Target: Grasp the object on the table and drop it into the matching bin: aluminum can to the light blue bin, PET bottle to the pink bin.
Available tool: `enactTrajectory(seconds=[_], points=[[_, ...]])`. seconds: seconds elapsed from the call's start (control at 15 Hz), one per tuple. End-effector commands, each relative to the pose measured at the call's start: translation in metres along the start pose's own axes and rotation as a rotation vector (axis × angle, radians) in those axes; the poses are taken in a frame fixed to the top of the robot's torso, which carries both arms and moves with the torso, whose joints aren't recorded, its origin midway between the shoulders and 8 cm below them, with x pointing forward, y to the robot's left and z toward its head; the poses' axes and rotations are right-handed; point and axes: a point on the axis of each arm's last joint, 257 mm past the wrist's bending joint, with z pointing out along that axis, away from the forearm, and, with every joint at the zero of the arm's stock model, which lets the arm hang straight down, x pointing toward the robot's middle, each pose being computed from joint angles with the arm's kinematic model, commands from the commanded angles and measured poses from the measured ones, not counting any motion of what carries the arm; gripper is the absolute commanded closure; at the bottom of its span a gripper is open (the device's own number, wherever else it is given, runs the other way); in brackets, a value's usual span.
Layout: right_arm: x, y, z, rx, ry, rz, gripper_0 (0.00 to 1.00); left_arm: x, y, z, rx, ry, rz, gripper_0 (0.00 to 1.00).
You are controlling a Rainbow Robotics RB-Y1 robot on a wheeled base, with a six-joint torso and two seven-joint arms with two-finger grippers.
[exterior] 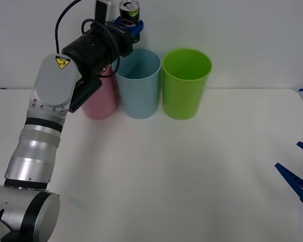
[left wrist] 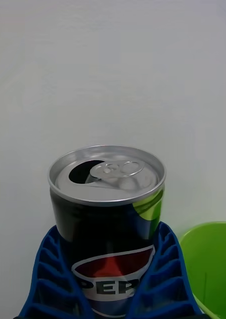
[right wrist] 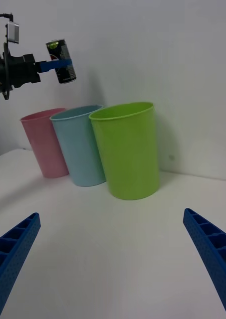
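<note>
**A:** Where is the can (exterior: 130,12) right now?

**B:** Up in the air, held upright by the left gripper (exterior: 129,24). Its jaws are clamped on the lower half of the can, one blue ribbed finger (left wrist: 50,279) on each side of the label. The silver top faces up, and its opening shows in the left wrist view.

**A:** And where does that put it over the bins?

**B:** In the front view it sits above the back rim of the light blue bin (exterior: 138,83), toward the side next to the pink bin (exterior: 101,98). In the right wrist view it hangs well above the three bins, more over the pink one. I can't tell exactly which opening it is over.

**A:** How are the bins set?

**B:** In a row at the far side of the white counter (exterior: 182,171): pink on the left, light blue in the middle, a lime green bin (exterior: 186,83) on the right. All stand upright, close together. The left arm partly hides the pink one in the front view.

**A:** The other arm?

**B:** The right gripper (right wrist: 113,259) is well above the counter at the right edge, jaws wide apart, holding nothing, well away from the bins.
</note>
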Motion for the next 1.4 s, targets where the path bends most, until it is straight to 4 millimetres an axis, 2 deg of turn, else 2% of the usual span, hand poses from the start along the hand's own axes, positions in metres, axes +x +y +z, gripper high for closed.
enactTrajectory(seconds=[0.07,0.53,0.87,1.13,1.4], points=[[0.0,0.0,0.0,0.0,0.0,0.0,0.0,0.0,-0.001,0.0,0.001,0.0,-0.003,0.0],[0.0,0.0,0.0,0.0,0.0,0.0,0.0,0.004,-0.004,-0.002,0.011,-0.004,-0.037,0.0],[0.0,0.0,0.0,0.0,0.0,0.0,0.0,0.009,0.003,-0.013,0.028,-0.01,-0.075,0.0],[0.0,0.0,0.0,0.0,0.0,0.0,0.0,0.014,0.015,-0.03,0.067,-0.006,-0.12,0.0],[0.0,0.0,0.0,0.0,0.0,0.0,0.0,0.025,0.036,-0.059,0.079,-0.017,-0.159,0.0]])
